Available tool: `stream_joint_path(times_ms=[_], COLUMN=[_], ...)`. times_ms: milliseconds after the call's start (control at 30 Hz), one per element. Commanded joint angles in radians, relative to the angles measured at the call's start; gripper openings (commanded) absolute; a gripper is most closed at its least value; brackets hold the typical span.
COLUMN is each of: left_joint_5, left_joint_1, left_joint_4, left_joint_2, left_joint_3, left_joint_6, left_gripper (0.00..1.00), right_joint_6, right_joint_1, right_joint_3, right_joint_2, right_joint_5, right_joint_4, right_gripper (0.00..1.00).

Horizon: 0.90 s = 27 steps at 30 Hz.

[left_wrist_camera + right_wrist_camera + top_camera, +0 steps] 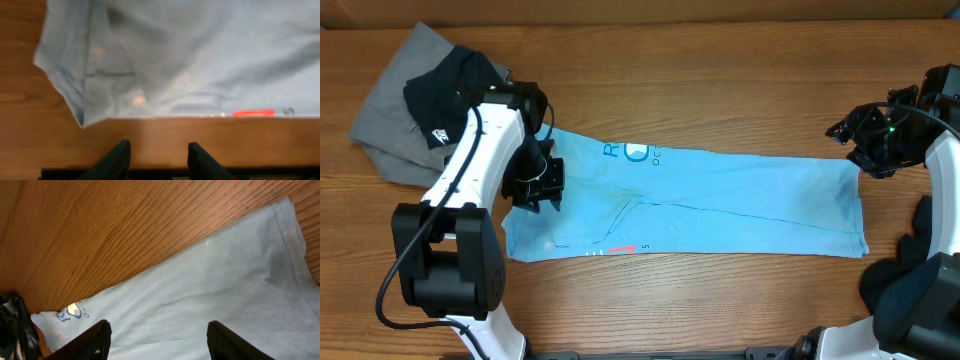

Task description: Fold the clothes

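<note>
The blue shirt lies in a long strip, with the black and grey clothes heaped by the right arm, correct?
No: the overhead view shows the heap by the left arm; the blue shirt does lie in a long strip.

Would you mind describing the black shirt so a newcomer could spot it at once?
At the table's far left corner lies a crumpled grey shirt. The black shirt sits bunched on top of it, the only dark garment there; the light blue shirt lies flat mid-table.

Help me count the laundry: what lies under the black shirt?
A crumpled grey shirt lies under the black shirt, spreading out past it on the wooden table. Anything further beneath the two is covered and cannot be seen.
</note>
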Motion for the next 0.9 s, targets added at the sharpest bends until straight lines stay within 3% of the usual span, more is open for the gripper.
stream_joint_path(times_ms=[0, 300, 367, 533, 667, 867], left_joint_5=[-0.063, -0.013, -0.02, -0.019, -0.019, -0.019], left_joint_1=[-0.006, -0.006, -0.006, -0.006, -0.006, -0.006], left_joint_4=[0.067, 0.307, 0.326, 0.32, 0.302, 0.233], left_joint_2=[-0.024, -0.024, -0.024, -0.024, -0.024, -0.024], left_joint_3=[-0.078, -0.287, -0.309, -0.306, -0.291, -0.232], left_joint_6=[-0.017, -0.02, -0.021, -0.021, -0.032, -0.036], left_gripper=[0.48, 0.49, 0.42, 0.11, 0.05, 0.04], right_joint_6=[-0.007, -0.007, -0.007, -0.007, -0.007, -0.007], right_joint_1=[0.004, 0.004, 0.004, 0.004, 0.004, 0.004], right_joint_3=[0.018, 0.018, 0.018, 0.018, 0.018, 0.018], right_joint_2=[-0.008, -0.008, -0.008, -0.008, -0.008, -0.008], right_joint_5=[-0.006, -0.007, -0.006, -0.007, -0.006, -0.006], right_joint_4=[0.001, 0.001, 0.001, 0.001, 0.001, 0.001], right_gripper=[0.65, 0.65, 0.65, 0.65, 0.65, 0.65])
